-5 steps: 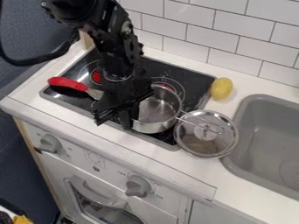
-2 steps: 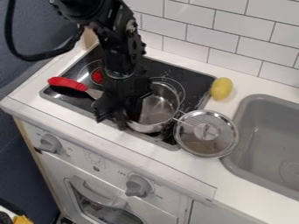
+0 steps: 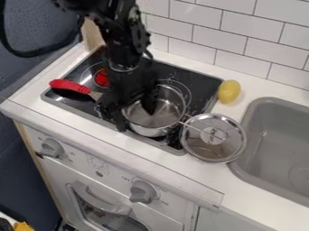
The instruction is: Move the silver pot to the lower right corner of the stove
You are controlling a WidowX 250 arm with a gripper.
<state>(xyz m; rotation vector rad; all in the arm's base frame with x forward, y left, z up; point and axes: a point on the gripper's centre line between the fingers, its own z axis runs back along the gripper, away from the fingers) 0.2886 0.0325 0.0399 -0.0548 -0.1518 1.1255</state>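
The black gripper [image 3: 136, 116] is over the front middle of the black stove [image 3: 200, 81], at the left side of the silver pot [image 3: 161, 118]. It is open: one finger stands outside the pot's left wall, the other dips inside the rim. The pot sits upright on the front right part of the stove, its thin handle pointing right over the edge of the lid. Part of the pot's left rim is hidden behind the gripper.
A metal lid [image 3: 212, 137] lies right of the pot, by the stove's front right corner. A red-handled utensil [image 3: 71, 85] rests at the left. A yellow object [image 3: 228, 91] stands behind the lid, and a grey sink [image 3: 278, 144] is farther right.
The gripper's fingers have spread apart and come to stand either side of the pot's left wall. The pot has shifted slightly left.
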